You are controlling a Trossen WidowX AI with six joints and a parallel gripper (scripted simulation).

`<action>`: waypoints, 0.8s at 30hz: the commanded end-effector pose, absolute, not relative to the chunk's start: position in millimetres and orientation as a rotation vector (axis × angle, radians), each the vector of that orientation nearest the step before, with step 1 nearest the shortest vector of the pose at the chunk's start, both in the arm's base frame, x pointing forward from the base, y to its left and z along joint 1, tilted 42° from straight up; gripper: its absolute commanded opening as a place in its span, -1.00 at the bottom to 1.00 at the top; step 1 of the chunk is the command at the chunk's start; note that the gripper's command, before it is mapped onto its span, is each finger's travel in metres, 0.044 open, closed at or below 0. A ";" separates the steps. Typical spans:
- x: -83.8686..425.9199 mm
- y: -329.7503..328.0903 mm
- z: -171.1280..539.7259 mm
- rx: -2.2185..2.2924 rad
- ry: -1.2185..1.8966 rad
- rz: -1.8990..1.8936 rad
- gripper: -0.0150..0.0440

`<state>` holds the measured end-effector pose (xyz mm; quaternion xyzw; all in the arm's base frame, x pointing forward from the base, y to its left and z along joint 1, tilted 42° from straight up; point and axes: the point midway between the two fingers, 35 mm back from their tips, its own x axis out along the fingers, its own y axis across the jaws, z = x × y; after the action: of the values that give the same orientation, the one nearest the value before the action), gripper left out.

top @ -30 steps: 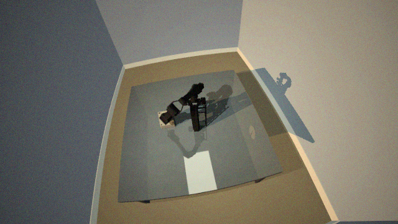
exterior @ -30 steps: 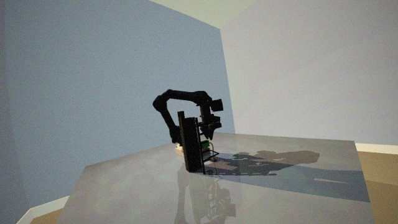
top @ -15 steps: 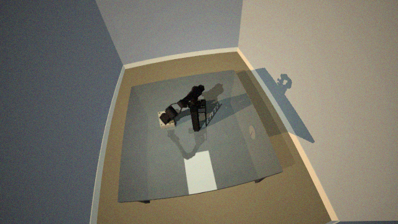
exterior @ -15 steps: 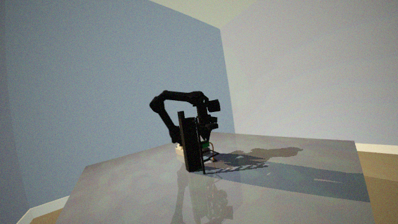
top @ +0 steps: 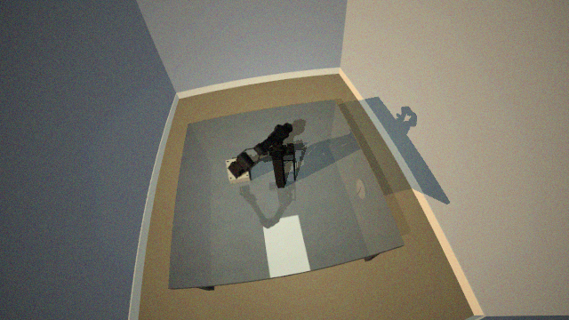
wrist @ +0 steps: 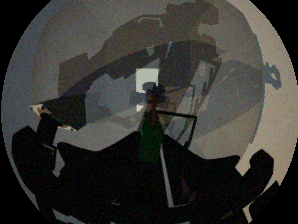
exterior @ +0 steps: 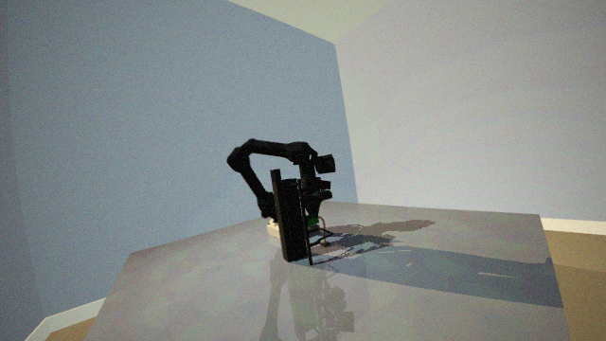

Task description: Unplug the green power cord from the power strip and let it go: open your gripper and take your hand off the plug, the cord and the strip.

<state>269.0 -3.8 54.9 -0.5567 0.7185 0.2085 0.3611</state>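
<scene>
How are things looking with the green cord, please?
Claw astride green plug, grip unconfirmed. Plug not yet pulled from power strip. Nothing seen blocking.

plug (exterior: 311,221) – half hidden by strip (exterior: 290,219) | tool tips – unseen

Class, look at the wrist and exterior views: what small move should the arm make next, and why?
Probably finish closing the fingers. The gripper hangs over the green plug, which sits between its jaws, still seated beside the upright black power strip. The jaws look only partly closed, so a firm grip should come before any pull.
</scene>
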 end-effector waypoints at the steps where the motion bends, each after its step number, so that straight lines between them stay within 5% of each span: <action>1: 269.2 -3.5 55.3 -1.434 1.851 0.537 -0.22; 10: 269.2 -3.5 55.3 -1.434 1.851 0.537 -0.49; 24: 276.2 9.1 44.6 -1.435 1.848 0.538 -0.49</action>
<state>270.4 -3.6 52.8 -0.5587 0.7241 0.2017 0.3504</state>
